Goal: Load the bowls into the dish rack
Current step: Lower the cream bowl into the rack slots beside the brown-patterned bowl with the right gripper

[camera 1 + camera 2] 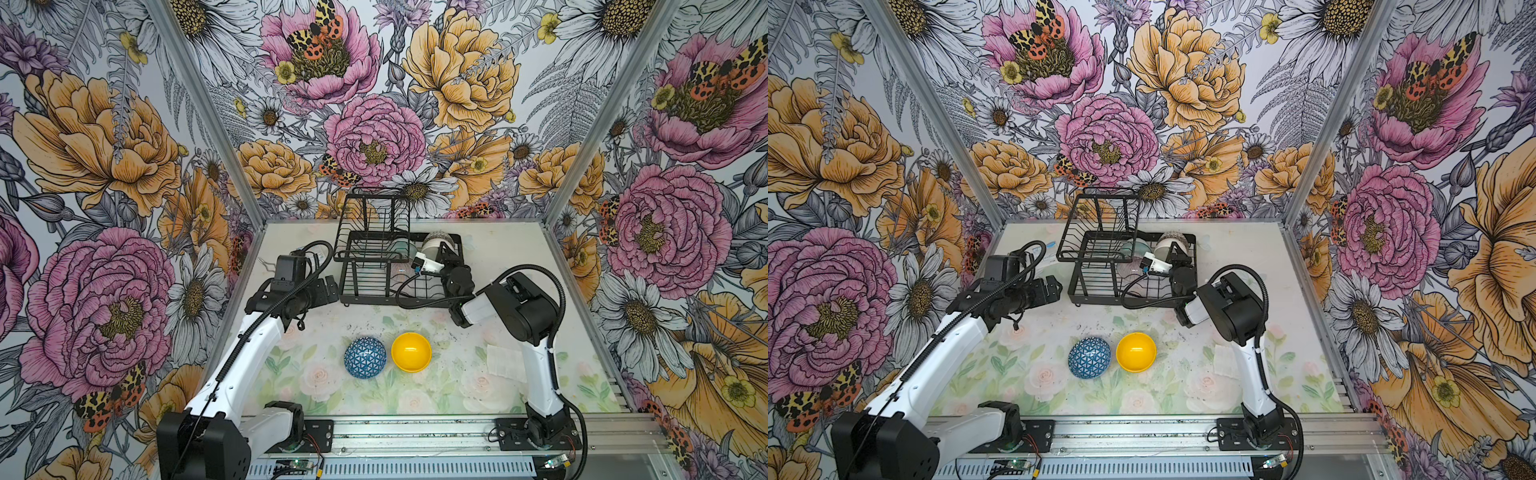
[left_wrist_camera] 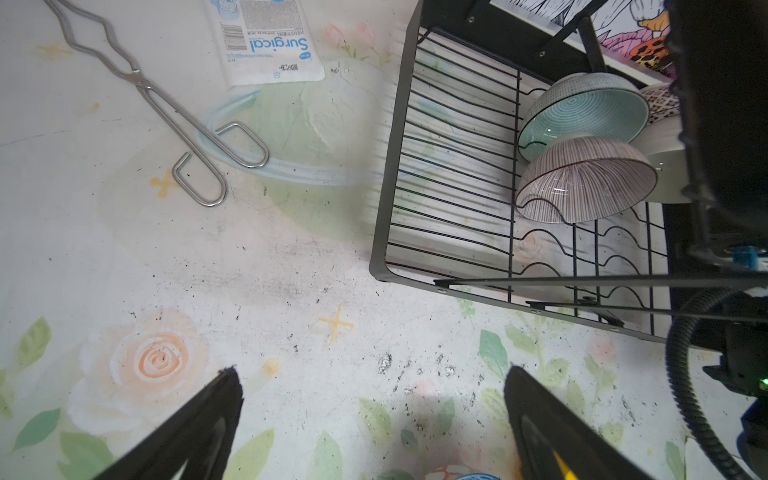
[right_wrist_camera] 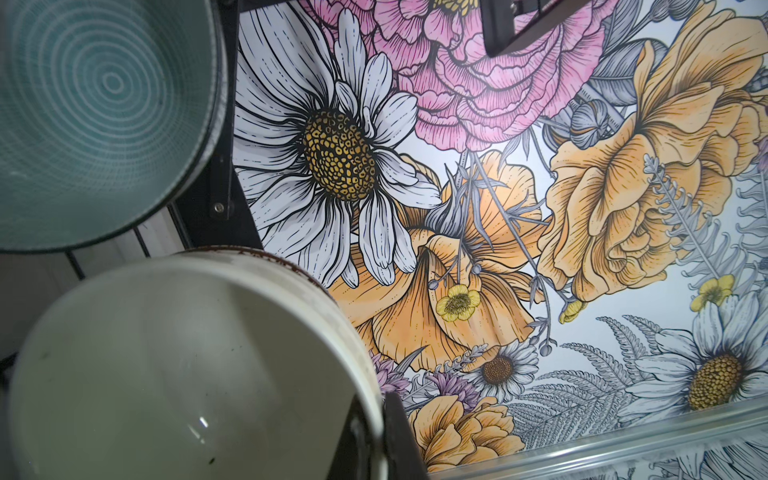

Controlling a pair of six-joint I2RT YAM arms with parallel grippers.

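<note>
We are watching the dish rack (image 1: 343, 286) sitting at the far middle of the table (image 1: 457, 374), with its raised basket tier standing over its far left part. Our right gripper (image 1: 442, 250) is reaching into the rack's far right corner and is clenching the rim of the cream-white bowl (image 3: 187, 374). In the right wrist view one finger (image 3: 401, 440) is pressing on the outside of the wall while the other is lying inside. That bowl is standing tipped on its edge inside the rack, with the black-and-white bowl (image 1: 439, 237) sitting just beyond it on the far side. To their left the teal bowl (image 2: 582, 112) and the pink bowl (image 2: 582, 178) are leaning on edge in the slotted base, the pink one nearer. Our left gripper (image 2: 374, 382) is hovering over the table just beside the rack's near left corner, its jaws released wide and gripping nothing. The blue bowl (image 1: 365, 357) is lying upside down at the near middle of the table. The yellow bowl (image 1: 411, 351) is sitting open side up just to its right. Metal tongs (image 2: 166, 104) and a printed packet (image 2: 270, 41) are lying on the far left of the table.
</note>
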